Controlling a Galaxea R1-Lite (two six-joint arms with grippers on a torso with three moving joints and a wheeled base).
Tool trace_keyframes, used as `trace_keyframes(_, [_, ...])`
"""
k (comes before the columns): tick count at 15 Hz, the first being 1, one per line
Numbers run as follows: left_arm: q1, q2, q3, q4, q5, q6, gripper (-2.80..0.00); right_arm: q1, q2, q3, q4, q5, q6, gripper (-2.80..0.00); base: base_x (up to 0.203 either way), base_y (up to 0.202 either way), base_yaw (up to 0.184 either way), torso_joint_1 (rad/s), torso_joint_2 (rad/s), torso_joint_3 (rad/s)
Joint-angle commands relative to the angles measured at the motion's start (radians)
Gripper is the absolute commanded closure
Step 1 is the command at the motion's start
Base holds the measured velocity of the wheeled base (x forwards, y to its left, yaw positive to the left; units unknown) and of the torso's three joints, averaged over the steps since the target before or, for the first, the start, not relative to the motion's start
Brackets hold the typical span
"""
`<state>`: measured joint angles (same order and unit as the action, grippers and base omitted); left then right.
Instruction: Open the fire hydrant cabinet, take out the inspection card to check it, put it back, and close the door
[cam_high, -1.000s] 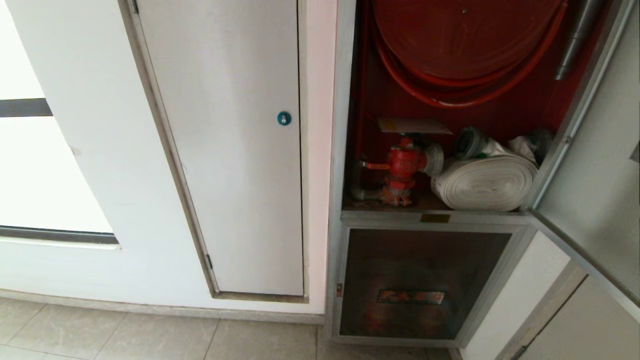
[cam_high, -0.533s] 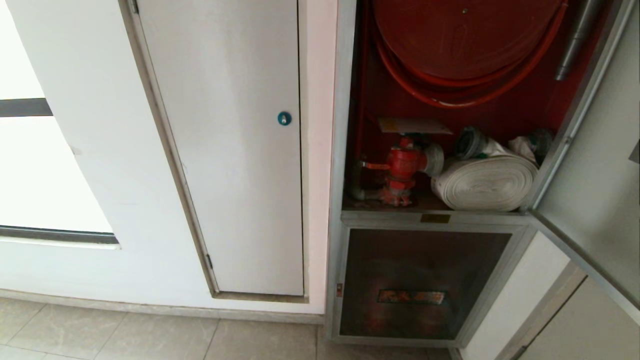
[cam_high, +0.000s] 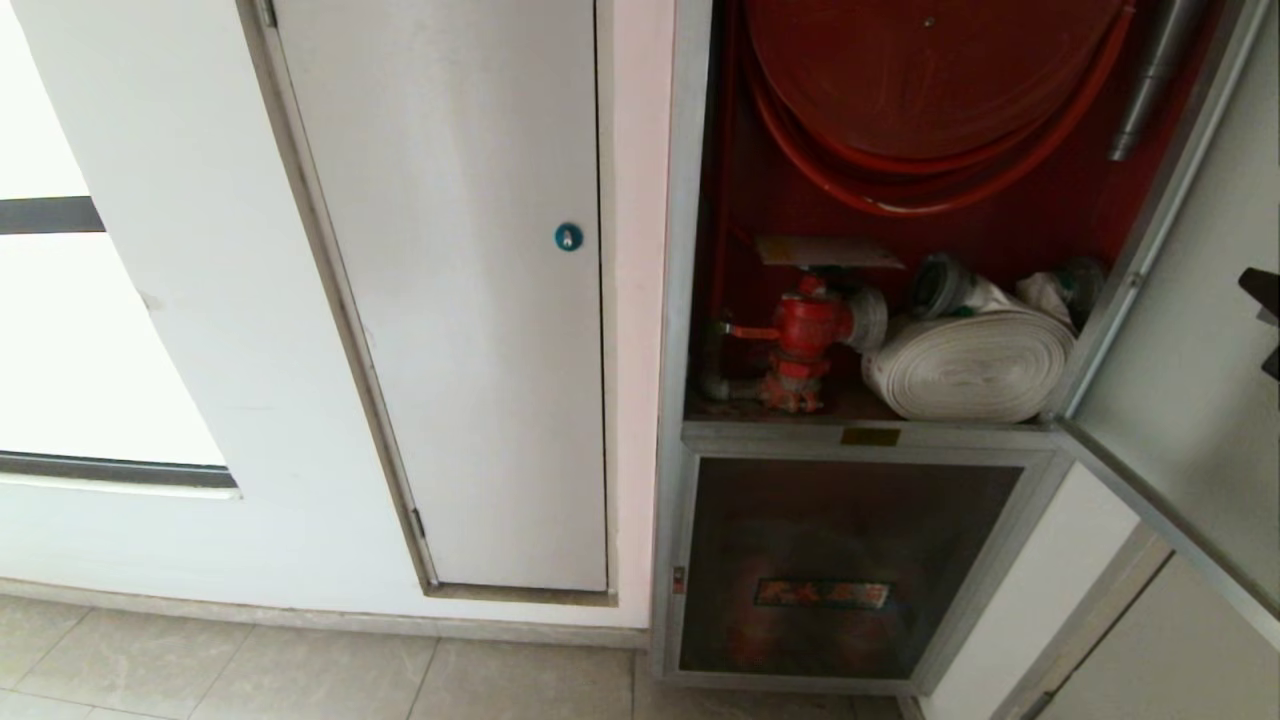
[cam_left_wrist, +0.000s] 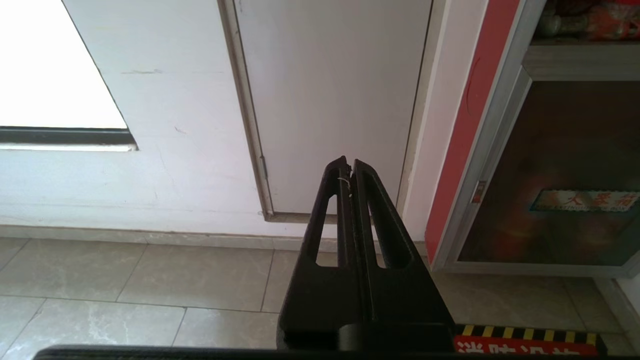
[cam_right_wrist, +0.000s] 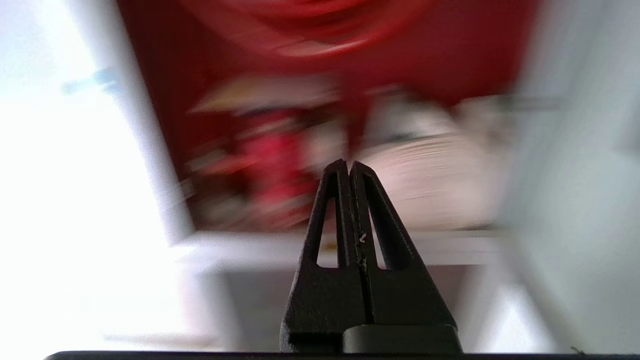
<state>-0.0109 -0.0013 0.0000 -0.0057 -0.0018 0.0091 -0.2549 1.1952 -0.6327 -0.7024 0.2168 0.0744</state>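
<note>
Door: swung open, right of cabinet.
Card: inside, above valve.
Right gripper: fingers closed, empty, facing cabinet.
Left gripper: fingers closed, low near floor.

Brushed metal frames the fire hydrant cabinet; white hose woven cloth.

Both grippers closed, empty: left gripper, right gripper.

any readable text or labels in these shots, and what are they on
Nothing can be read with confidence.
Lower glass panel: a red and gold label, characters too blurred to read.
Brass plate on the cabinet frame: too small to read.
Red sign with a yellow and black striped edge: cut off, characters unreadable.
Inspection card: no print legible.
</note>
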Motion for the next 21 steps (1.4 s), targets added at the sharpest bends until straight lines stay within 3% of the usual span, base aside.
trace_keyframes(1, [0.000,0.001,0.000,0.000,0.000,0.000,0.00,0.006,-0.173,0.082,0.024,0.158,0.006,0.00,0.000,0.000,0.000,0.000,0.00,0.000])
trace_keyframes(6, [0.000,0.001,0.000,0.000,0.000,0.000,0.00,0.008,-0.611,0.175,0.364,0.401,0.014,0.00,0.000,0.000,0.000,0.000,0.00,0.000])
trace_keyframes(8, [0.000,0.001,0.000,0.000,0.000,0.000,0.00,0.066,-0.760,0.185,0.532,0.432,0.015,0.00,0.000,0.000,0.000,0.000,0.00,0.000])
trace_keyframes(9, [0.000,0.001,0.000,0.000,0.000,0.000,0.00,0.122,-0.816,0.202,0.574,0.373,0.013,0.00,0.000,0.000,0.000,0.000,0.00,0.000])
trace_keyframes(11, [0.000,0.001,0.000,0.000,0.000,0.000,0.00,0.198,-0.937,0.272,0.610,0.136,0.009,0.00,0.000,0.000,0.000,0.000,0.00,0.000])
trace_keyframes(14, [0.000,0.001,0.000,0.000,-0.001,0.000,0.00,0.245,-1.147,0.439,0.672,0.022,-0.010,0.00,0.000,0.000,0.000,0.000,0.00,0.000])
trace_keyframes(17, [0.000,0.001,0.000,0.000,0.000,0.000,0.00,0.258,-1.199,0.603,0.683,-0.119,-0.097,0.00,0.000,0.000,0.000,0.000,0.00,0.000])
trace_keyframes(21, [0.000,0.001,0.000,0.000,-0.001,0.000,0.00,0.259,-1.197,0.630,0.720,-0.233,-0.131,0.00,0.000,0.000,0.000,0.000,0.00,0.000])
